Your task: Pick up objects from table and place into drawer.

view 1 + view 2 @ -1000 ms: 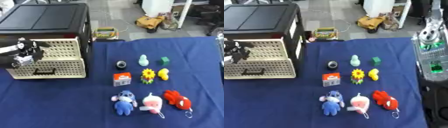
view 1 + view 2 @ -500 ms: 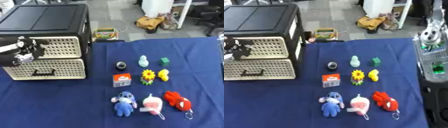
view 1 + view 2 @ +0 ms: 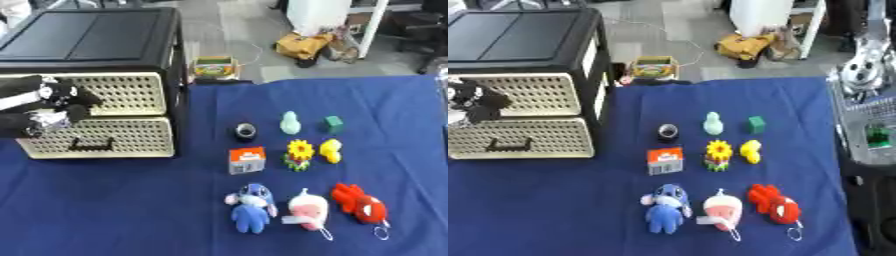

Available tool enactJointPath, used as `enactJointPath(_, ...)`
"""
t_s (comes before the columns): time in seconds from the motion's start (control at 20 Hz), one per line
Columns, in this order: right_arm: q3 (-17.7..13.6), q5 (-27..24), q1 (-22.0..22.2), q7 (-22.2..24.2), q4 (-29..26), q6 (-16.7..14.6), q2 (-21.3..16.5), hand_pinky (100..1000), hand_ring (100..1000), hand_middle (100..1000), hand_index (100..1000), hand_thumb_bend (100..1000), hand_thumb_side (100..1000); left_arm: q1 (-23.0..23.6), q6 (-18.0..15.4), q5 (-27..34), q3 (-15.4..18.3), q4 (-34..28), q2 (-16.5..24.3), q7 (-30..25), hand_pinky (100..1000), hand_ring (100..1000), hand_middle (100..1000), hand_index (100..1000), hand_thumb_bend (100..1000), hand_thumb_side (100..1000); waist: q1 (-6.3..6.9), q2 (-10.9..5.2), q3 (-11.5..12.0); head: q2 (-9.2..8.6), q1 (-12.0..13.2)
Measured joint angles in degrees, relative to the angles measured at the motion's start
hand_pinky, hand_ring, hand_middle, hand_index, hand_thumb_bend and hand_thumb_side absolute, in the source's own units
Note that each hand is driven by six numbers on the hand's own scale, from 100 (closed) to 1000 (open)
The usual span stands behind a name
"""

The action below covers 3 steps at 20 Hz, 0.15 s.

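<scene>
- The drawer unit [image 3: 96, 120], a black cabinet with two cream perforated drawer fronts, stands at the left of the blue cloth-covered table [image 3: 131, 210]. Both fronts look flush; the lower drawer [image 3: 101, 137] carries a dark handle [image 3: 90, 145].
- The robot's left hand [image 3: 48, 107] sits in front of the upper drawer [image 3: 122, 92], at its left part, fingers curled inward. Whether they have hooked anything on the front I cannot tell.
- The objects lie in a loose grid to the right of the cabinet, all on the cloth and none in a drawer: a small black ring-shaped thing [image 3: 246, 131], a pale green pear-like figure [image 3: 290, 123], a green cube [image 3: 333, 124], an orange-and-white box [image 3: 247, 160], a sunflower toy [image 3: 299, 154], a yellow duck [image 3: 331, 150], a blue plush [image 3: 251, 200], a pink-and-white plush [image 3: 305, 209] and a red plush [image 3: 360, 202].
- The right hand shows in neither view; only silver arm hardware [image 3: 868, 70] stands at the right edge.
- Risks, as I judge them: curled fingers could slip off the perforated front; a pull could drag the light-looking cabinet along the cloth instead of opening a drawer.
- The toys sit close together, so reaching for one could nudge its neighbours; the keyrings on two plushes may snag.
</scene>
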Motion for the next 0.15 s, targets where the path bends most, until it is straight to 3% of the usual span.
enactJointPath(0.15,0.0,0.1,0.5,-0.2,-0.3,0.2,0.2,675,754,680,882,100,1000,2.4,0.2,0.7,0.8,-5.5,0.8,-0.5,302,474,478,748,100,1000,-0.3,-0.68,0.6,0.86,-1.1)
